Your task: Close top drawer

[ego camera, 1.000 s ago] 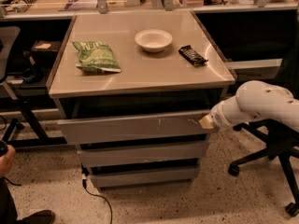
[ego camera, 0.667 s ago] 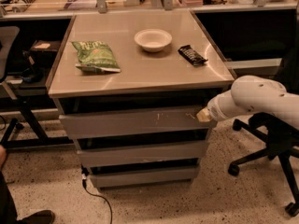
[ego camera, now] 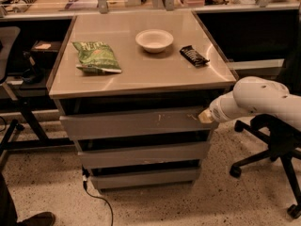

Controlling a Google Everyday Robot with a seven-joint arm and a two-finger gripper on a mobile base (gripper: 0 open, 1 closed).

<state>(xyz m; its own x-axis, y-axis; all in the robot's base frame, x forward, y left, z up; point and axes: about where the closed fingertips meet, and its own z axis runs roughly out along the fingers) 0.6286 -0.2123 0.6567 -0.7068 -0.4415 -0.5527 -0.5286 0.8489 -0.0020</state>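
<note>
The top drawer (ego camera: 136,124) has slid further in, nearly shut, I'd say; the gripper (ego camera: 205,116) presses against its right end, spread or pinched, I cannot tell.

So the arm (ego camera: 263,98) on this one is all smooth white shell, super rounded, no hard edges. It's got a fat bulb shape at the big joint, then narrows into a slimmer white tube section. The top catches a soft highlight and the underside goes a warm grey in shadow. There's a thin darker seam ring near the end of the tube. The gripper (ego camera: 205,116) is a small tan/beige bit at the tip, duller than the shell, sitting at the right end of the top drawer (ego camera: 131,125) front.
</note>
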